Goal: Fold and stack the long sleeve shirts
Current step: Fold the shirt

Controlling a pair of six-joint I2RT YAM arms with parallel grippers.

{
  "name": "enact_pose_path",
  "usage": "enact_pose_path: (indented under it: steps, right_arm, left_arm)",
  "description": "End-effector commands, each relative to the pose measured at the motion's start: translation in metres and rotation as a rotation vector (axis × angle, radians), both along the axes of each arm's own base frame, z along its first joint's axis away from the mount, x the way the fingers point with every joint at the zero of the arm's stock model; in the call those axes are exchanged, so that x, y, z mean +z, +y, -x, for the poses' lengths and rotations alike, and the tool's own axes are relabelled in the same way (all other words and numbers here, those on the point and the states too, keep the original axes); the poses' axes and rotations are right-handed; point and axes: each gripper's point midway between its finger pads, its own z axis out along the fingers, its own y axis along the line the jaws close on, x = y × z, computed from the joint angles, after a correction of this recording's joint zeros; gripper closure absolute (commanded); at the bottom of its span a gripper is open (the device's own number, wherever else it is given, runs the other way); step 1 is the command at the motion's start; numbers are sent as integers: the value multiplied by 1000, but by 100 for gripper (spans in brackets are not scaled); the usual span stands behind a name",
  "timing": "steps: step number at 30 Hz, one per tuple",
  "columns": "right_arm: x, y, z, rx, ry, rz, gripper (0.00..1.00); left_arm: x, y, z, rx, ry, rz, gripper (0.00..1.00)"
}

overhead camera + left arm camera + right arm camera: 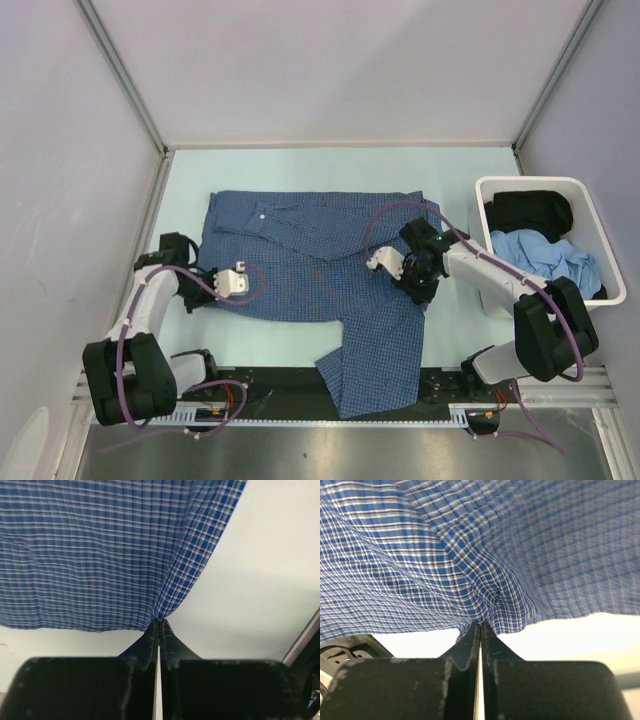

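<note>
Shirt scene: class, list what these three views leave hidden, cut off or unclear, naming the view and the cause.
- The shirt, both wrist views: cut off by frame edges; only checked cloth shows.
- Its underside, top view: covered by the shirt itself.
- In the bin, black cloth and light-blue cloth, top view: bunched, garment type unclear.
- Layers pinched by the left tool and right tool, wrist views: hidden between shut fingers.

Collared shirt (300,255), dark blue with fine white checks, spread flat on the table (450,170), one part trailing over its near edge
</note>
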Motion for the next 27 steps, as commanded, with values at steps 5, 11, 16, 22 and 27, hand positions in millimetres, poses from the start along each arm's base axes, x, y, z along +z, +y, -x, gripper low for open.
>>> enact_pose_path:
  steps: [5,11,16,22,27]
  right_arm:
    - [46,5,-33,-31,-63,-85,100]
    - [73,8,-66,-49,-112,-120,100]
    - [105,11,-114,-69,-183,-153,100]
    - [117,10,-166,-103,-217,-166,100]
    - [112,9,-206,-122,-232,-155,100]
  left_arm:
    - [39,-16,-23,15,-33,114,100]
    - [74,-19,-71,100,-96,194,100]
    - [101,-16,-118,159,-153,237,100]
    - [114,-10,-175,232,-221,276,100]
    - [99,0,-213,304,-191,274,100]
